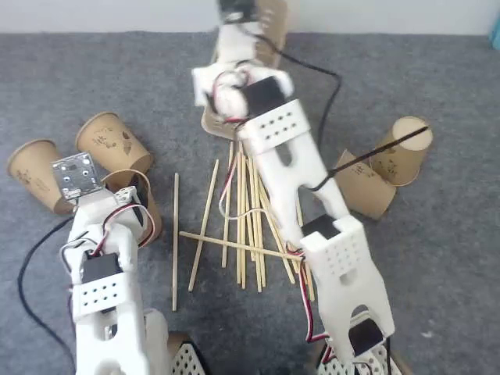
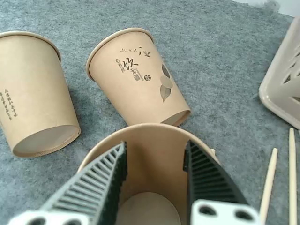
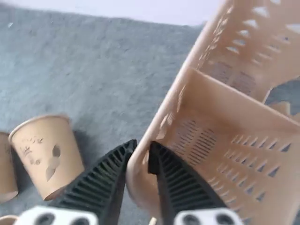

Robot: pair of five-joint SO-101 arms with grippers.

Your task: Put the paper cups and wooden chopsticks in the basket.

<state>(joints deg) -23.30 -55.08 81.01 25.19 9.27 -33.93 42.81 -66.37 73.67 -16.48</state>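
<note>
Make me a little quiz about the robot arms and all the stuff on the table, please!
1. How many paper cups lie on the grey mat in the high view?
2. True or false: the wooden chopsticks lie loose on the mat, outside the basket.
3. What is the right gripper pinching? A) a chopstick B) the basket's rim C) a cup

Key: 1. Five. 2. True. 3. B.
</note>
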